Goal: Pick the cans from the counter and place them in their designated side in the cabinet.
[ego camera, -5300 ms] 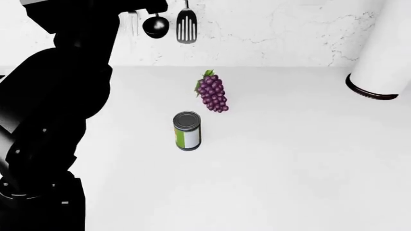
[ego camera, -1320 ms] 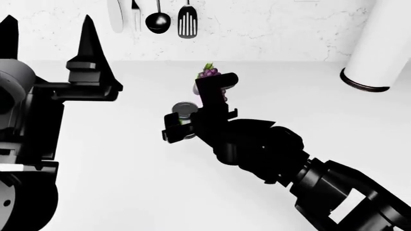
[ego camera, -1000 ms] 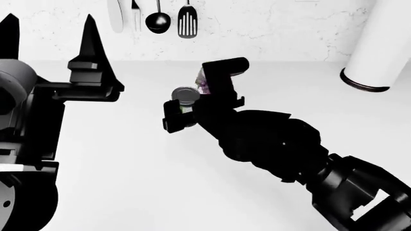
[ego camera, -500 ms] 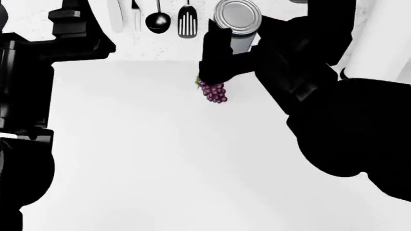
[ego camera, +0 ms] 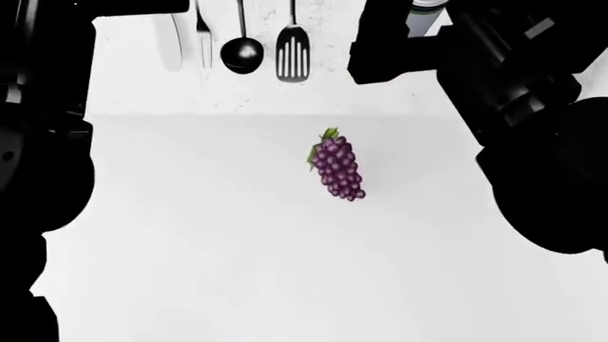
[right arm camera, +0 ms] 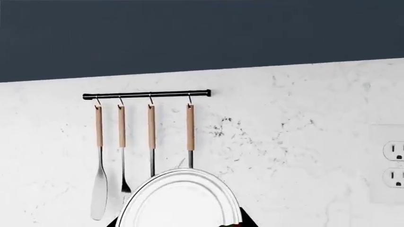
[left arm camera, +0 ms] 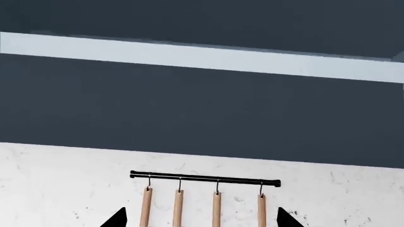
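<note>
Your right claw [ego camera: 418, 32], upper right, grips the grey-topped cylindrical tin can [right arm camera: 180, 201]; rigid, smooth, likely slippery, so clamp mid-wall. Left claw [left arm camera: 198, 222] stands open.

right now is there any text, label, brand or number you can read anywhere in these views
None can be read.
The can in the right gripper shows only its plain grey top; its label is hidden.
The wall outlet, hanging utensils and grape bunch carry no print.

Smooth matt white counter [ego camera: 238, 271]; pale metal-topped can [right arm camera: 180, 201]; wooden-handled utensils [right arm camera: 151, 127].
</note>
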### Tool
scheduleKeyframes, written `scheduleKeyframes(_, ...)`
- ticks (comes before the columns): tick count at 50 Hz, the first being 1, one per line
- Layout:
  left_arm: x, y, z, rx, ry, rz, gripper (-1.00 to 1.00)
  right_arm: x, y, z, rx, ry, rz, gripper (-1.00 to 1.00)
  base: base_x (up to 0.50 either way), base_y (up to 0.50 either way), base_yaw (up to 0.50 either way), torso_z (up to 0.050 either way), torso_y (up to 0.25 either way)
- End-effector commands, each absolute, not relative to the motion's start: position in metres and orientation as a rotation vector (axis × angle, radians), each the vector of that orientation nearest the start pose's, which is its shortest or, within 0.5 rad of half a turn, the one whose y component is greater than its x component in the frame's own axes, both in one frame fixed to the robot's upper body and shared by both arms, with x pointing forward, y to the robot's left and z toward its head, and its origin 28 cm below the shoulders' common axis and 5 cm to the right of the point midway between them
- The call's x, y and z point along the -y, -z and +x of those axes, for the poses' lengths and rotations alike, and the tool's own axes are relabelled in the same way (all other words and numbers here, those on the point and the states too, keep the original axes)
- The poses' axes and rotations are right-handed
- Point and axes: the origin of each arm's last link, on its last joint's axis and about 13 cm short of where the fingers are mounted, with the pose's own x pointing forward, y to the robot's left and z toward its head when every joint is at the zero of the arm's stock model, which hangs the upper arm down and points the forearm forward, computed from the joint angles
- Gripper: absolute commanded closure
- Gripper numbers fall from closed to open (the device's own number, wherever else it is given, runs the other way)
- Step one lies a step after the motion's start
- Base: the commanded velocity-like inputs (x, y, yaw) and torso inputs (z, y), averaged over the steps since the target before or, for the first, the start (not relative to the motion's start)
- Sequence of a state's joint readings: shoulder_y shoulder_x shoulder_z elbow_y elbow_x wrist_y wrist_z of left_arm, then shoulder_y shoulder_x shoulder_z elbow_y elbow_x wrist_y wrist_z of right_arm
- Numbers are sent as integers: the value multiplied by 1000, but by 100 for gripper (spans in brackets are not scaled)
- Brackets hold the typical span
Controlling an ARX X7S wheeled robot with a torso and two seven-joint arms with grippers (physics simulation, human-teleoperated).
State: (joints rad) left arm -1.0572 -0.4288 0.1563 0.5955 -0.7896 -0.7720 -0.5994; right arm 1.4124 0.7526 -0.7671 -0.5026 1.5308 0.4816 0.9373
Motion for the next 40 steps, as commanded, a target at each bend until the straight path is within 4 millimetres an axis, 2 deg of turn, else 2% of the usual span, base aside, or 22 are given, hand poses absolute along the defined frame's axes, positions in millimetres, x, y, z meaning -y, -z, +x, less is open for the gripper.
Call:
scheduleKeyframes(1, -211, -335, 257, 666, 50, -42, -100, 91, -339, 239, 327, -232, 59, 100, 500, 4, 0, 0, 0)
scheduleKeyframes(6, -212, -332, 256, 662, 50, -44, -100, 91, -339, 237, 335, -243, 72, 100, 500, 5, 0, 0, 3)
scheduleKeyframes(12, -212, -330, 254, 662, 52, -46, -100, 93, -349, 222, 356, -243, 67, 100, 0, 0, 0, 0, 0)
scheduleKeyframes(16, -213, -330, 252, 665, 53, -51, -100, 96, -359, 201, 405, -230, 39, 100, 0, 0, 0, 0, 0)
scheduleKeyframes(20, -214, -330, 248, 675, 55, -54, -100, 101, -369, 170, 465, -187, -7, 100, 0, 0, 0, 0, 2)
scheduleKeyframes(29, -213, -329, 245, 679, 65, -47, -100, 100, -381, 125, 514, -136, -13, 100, 0, 0, 0, 0, 0)
scheduleKeyframes(34, -213, -328, 245, 678, 65, -49, -100, 96, -386, 105, 550, -165, -7, 100, 0, 0, 0, 0, 0)
scheduleKeyframes(40, -213, -328, 244, 679, 65, -52, -100, 92, -387, 96, 569, -189, -16, 100, 0, 0, 0, 0, 0)
